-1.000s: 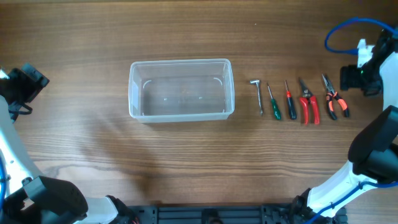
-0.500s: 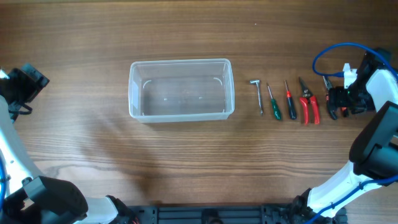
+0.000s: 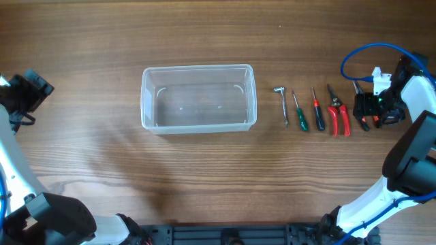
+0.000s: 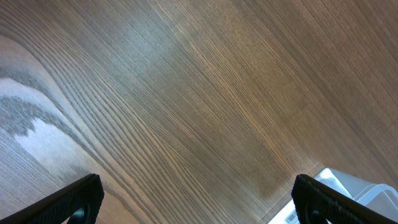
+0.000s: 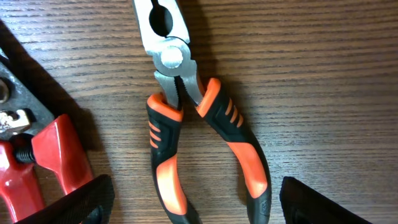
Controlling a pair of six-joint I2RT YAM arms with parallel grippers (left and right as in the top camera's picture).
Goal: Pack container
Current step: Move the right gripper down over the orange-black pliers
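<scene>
Container [image 3: 197, 67]: mid-table, 9 o'clock from the pliers
Right gripper [image 5: 198, 208]: spread wide over the pliers, nothing held
Left gripper [image 4: 196, 199]: fingers apart, idle, far off at 9
Pliers [image 5: 163, 143]: lying 12 to 6, handles between the right fingers

Red cutters [image 5: 53, 155] lie just beside pliers [image 5: 171, 59] — tight.

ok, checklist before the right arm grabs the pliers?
1. Right pincer open: ok.
2. Pliers handles inside the gap: ok.
3. Height above the pliers: cannot tell.
4. Finger clear of the red-handled snips: cannot tell, they look very close.
5. Container empty, upright: ok.
6. Left pincer open, away from the tools: ok.
</scene>
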